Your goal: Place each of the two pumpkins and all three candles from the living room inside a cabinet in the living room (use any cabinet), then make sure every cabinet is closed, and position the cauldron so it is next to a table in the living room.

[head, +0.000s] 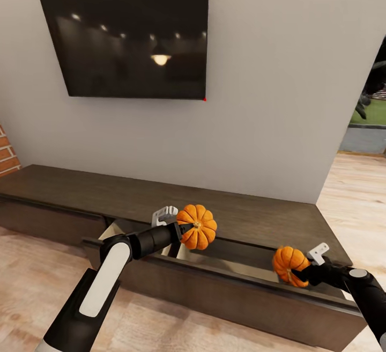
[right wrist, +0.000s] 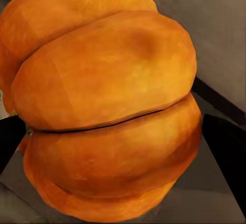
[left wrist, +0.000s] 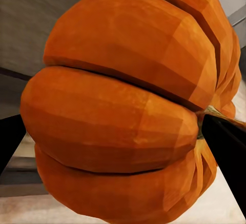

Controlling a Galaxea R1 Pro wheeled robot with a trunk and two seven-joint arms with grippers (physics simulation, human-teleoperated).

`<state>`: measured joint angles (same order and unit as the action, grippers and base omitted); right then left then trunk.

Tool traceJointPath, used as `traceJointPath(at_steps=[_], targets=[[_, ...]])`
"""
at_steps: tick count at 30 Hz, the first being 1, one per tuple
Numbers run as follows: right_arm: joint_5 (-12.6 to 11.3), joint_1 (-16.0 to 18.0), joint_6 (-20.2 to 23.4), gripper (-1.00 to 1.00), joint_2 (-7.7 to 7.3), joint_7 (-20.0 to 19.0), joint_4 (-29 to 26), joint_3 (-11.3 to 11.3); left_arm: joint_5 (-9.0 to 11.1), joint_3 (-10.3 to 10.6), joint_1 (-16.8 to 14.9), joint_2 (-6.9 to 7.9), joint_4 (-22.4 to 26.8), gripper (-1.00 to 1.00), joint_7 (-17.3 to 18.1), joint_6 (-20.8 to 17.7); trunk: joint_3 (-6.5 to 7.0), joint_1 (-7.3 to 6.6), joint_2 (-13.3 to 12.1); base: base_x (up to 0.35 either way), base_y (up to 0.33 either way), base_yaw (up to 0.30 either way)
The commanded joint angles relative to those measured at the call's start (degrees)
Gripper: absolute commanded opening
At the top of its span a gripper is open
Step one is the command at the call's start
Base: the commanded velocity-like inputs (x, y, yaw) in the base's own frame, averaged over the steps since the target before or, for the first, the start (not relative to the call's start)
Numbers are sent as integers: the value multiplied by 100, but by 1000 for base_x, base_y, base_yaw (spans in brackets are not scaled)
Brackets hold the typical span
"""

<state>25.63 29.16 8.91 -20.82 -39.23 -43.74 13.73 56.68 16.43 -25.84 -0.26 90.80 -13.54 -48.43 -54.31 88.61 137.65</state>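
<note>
The long dark-brown cabinet (head: 134,193) runs along the wall, with a drawer (head: 214,282) pulled out toward me and its pale inside showing. My left gripper (head: 187,228) is shut on one orange ribbed pumpkin (head: 197,227), held above the open drawer; this pumpkin (left wrist: 123,106) looms large in the left wrist view. My right gripper (head: 298,273) is shut on the second pumpkin (head: 289,266), low over the drawer's right part; the same pumpkin (right wrist: 107,101) appears close up in the right wrist view. Candles, cauldron and table are out of view.
A large black television (head: 134,35) hangs on the grey wall above the cabinet. Light wood floor (head: 354,202) spreads to the right, toward a doorway (head: 370,100) with greenery. A brick edge (head: 6,153) shows at far left.
</note>
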Motion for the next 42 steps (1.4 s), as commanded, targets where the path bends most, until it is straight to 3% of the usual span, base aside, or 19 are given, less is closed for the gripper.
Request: traceJointPath(at_steps=[1,11,20,37,42], targets=[[34,2,-3,-100,28,7,24,4,0,0,0,0,0,-100,-8,0,0,0,0,3,0,0],[91,4,-3,-100,84,35,201,-2,0,0,9,-6,-1,-100,-8,0,0,0,0,92,0,0],[205,61,-9,-100,104,379,662,-3,0,0,9,-8,-1,-100,-8,0,0,0,0,5,0,0],[236,112,28,-100,226,425,947,15,0,9,18,-30,-10,-100,-15,5,0,0,0,53,0,0],[232,206,16,-100,228,623,1164,16,-6,9,18,-35,-10,-100,-16,6,0,0,0,74,0,0]])
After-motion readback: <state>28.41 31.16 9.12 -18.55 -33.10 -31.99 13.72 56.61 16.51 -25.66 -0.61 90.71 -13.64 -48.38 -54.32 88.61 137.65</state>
